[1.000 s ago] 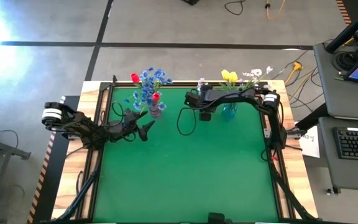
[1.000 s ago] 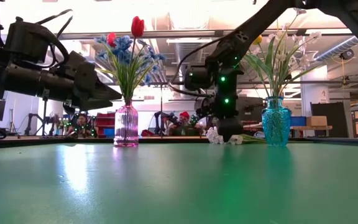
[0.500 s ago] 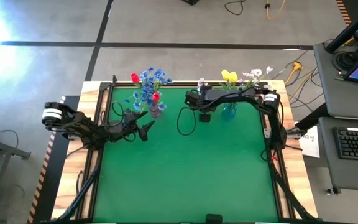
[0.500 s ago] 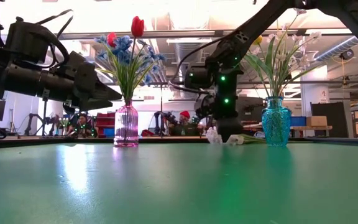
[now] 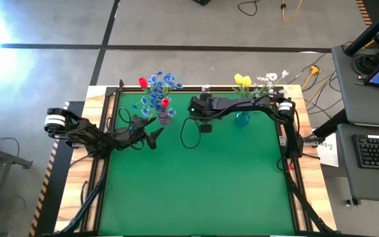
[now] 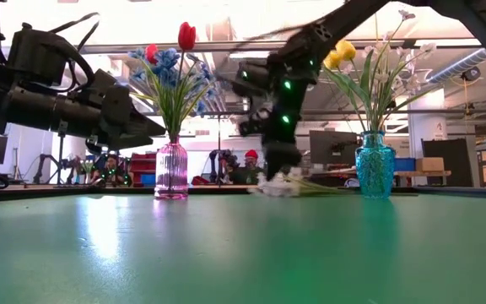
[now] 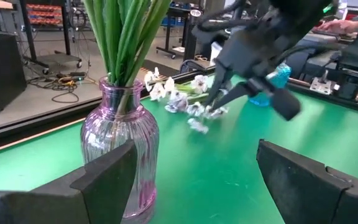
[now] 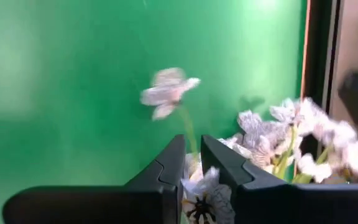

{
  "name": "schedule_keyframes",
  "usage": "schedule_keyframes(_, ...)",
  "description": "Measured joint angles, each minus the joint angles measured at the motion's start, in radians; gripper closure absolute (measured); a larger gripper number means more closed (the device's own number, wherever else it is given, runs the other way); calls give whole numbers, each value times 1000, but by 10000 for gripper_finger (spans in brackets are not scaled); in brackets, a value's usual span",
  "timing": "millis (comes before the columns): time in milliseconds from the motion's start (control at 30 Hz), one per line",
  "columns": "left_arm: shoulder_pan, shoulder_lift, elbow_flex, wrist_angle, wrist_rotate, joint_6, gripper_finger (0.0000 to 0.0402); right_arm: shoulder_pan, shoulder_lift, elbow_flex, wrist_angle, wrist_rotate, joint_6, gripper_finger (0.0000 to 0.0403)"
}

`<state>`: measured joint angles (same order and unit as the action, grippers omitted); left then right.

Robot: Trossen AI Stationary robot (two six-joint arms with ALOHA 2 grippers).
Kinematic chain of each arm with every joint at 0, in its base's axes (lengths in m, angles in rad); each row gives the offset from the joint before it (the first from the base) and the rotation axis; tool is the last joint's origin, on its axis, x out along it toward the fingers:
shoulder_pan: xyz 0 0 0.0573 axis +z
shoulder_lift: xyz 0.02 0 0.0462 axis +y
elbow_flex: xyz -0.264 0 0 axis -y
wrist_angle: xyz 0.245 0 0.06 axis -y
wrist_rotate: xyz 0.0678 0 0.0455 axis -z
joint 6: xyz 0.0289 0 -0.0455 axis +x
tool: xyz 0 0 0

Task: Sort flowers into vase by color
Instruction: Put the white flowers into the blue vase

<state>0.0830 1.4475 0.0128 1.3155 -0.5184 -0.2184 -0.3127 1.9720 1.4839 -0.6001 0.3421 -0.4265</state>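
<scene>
A: High view first — where are your arms?

B: My right tool (image 5: 204, 105) sits in the upper middle of the frame, above the far edge of the green surface (image 5: 196, 184), between the two vases. My left tool (image 5: 155, 135) hangs at centre left, just below the ribbed pink glass vase (image 5: 164, 118).

A: What is the right tool doing?

B: In the right wrist view its two dark fingers (image 8: 166, 165) are nearly together, pinched on a spray of small white blossoms on a thin green stem (image 8: 266, 140). One blossom stands up just above the fingertips; the rest bunch at the lower right of that frame. In the low view the spray (image 6: 278, 184) shows low by the surface, at mid-frame, under my right tool (image 6: 278, 173).

A: And the left one?

B: Its fingers stand wide apart and hold nothing. In the left wrist view they frame the pink vase (image 7: 120, 152) at lower left, full of green stems.

A: The other flowers?

B: In the high view the blue clusters (image 5: 156, 89) and red tulips (image 5: 143, 83) stand in the pink vase at upper left. The yellow tulips (image 5: 243, 80) and more white sprays (image 5: 270, 78) stand in the teal glass vase (image 5: 242, 118) at upper right.
</scene>
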Motion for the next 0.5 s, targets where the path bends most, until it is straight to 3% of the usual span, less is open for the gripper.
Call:
schedule_keyframes(267, 0, 0, 0, 0, -13, 0, 86, 89, -1, 122, 15, -227, 21, 359)
schedule_keyframes(500, -1, 0, 0, 0, -15, 0, 86, 124, -1, 192, -62, -242, 53, 325)
